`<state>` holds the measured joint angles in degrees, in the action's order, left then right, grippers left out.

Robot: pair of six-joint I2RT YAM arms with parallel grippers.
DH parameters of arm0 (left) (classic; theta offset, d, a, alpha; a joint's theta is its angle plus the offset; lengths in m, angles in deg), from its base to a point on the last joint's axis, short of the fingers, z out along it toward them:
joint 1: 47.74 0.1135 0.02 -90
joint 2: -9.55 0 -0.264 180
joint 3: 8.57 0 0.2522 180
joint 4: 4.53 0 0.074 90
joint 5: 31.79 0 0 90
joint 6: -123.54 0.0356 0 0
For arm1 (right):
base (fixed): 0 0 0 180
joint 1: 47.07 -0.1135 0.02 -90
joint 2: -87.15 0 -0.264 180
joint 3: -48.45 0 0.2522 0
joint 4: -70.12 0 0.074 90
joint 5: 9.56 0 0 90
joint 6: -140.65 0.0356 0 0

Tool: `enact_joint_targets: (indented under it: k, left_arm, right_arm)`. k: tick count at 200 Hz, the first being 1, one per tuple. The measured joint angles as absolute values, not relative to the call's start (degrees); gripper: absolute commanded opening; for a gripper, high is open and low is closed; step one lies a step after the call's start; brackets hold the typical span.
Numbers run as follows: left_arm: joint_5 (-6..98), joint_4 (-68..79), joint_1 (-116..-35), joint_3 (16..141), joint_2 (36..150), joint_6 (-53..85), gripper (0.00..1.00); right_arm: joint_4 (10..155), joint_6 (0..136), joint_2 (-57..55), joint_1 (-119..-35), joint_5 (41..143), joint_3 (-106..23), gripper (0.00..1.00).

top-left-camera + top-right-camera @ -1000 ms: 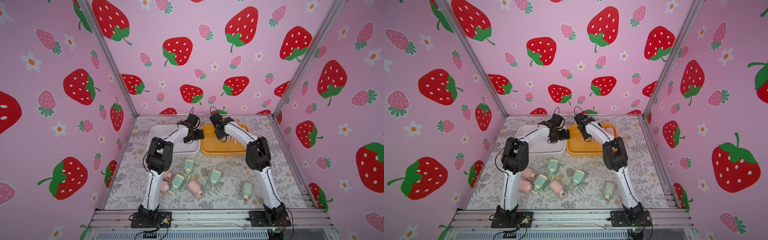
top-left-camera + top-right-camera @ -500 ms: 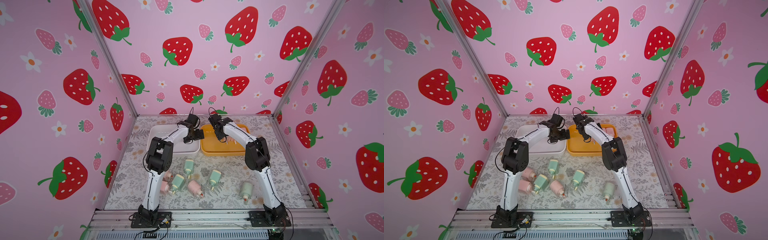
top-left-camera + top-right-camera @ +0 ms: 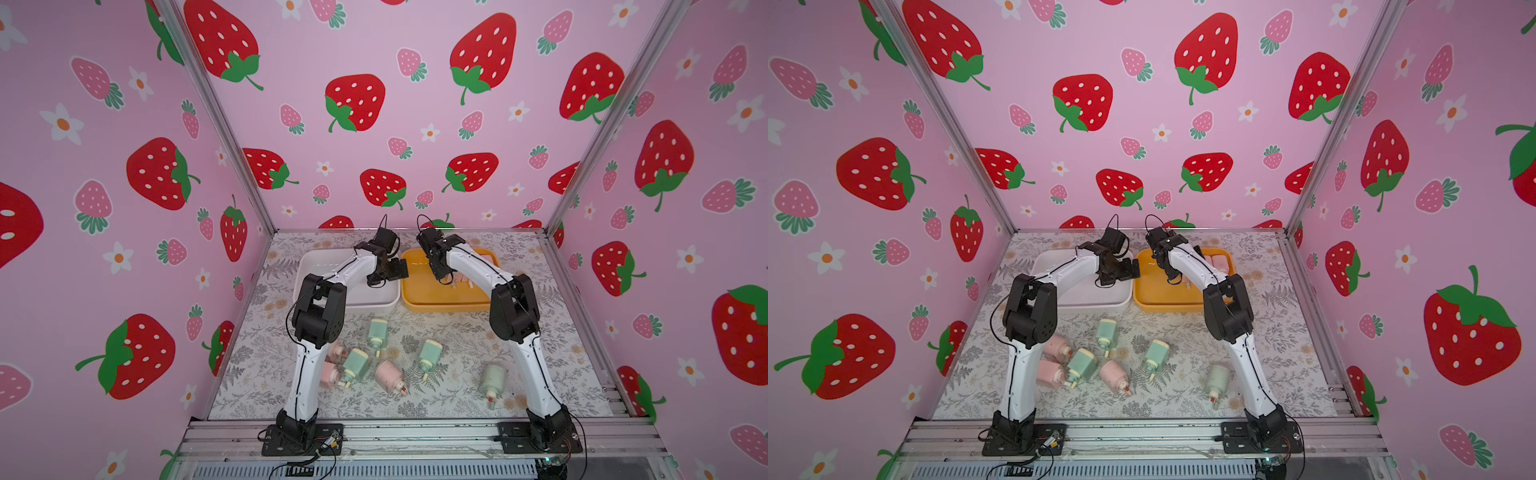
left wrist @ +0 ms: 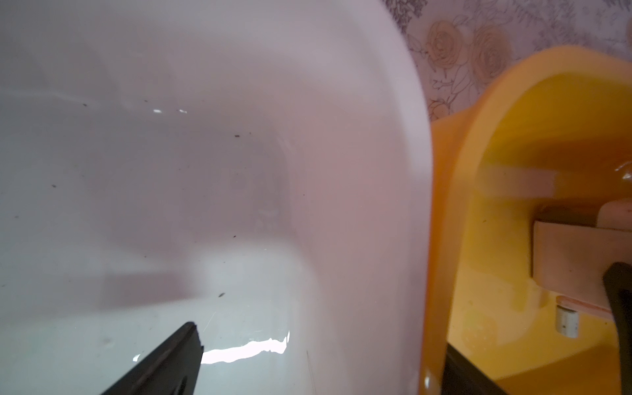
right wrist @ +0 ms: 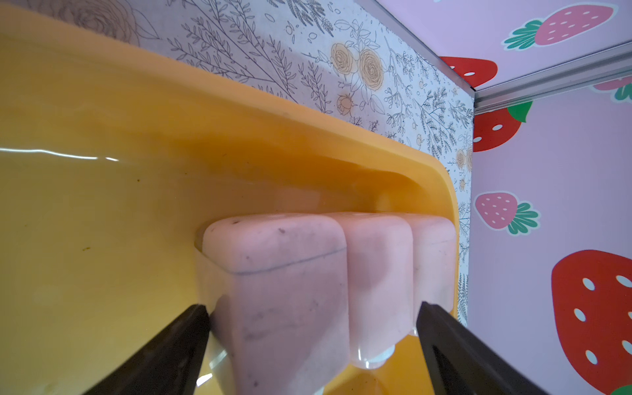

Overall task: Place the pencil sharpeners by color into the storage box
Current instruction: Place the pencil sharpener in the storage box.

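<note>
Right gripper (image 3: 441, 272): jaws spread, straddling two of the three pink sharpeners (image 5: 273, 273) ranked in the far corner of the orange tray (image 3: 440, 306); contact cannot be told. Left gripper (image 3: 390, 270): jaws spread, nothing between them, over the edge of the white tray (image 3: 374, 302) next to the orange one. Seven loose sharpeners (image 3: 430, 353), four green and three pink, lie on the floral table (image 3: 457, 399); the left arm (image 3: 307, 374) covers part of two.

Three pale pink sharpeners (image 5: 277, 273) sit packed side by side, touching, in a corner of the orange box (image 5: 102, 113). On the table (image 3: 457, 399), four mint green sharpeners (image 3: 430, 353) and three more pink ones (image 3: 388, 374) lie scattered on their sides, cream necks showing.
</note>
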<state>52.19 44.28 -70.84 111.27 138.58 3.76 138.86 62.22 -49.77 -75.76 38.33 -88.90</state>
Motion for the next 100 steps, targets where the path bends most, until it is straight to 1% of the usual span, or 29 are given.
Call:
enact_joint_targets:
  k: [38,73,100]
  left_arm:
    - [52.1,44.3,-70.8,111.3,138.6,3.7,1.0]
    - [51.7,44.3,-70.9,111.3,138.5,3.8,1.0]
    - [51.6,44.5,-71.1,111.1,137.4,3.9,0.99]
  right_arm:
    - [139.1,62.2,-49.8,-75.7,38.6,-89.0,1.0]
    - [138.6,62.5,-49.6,-75.7,40.9,-88.8,1.0]
    - [136.5,62.7,-46.8,-75.7,42.8,-85.6,1.0]
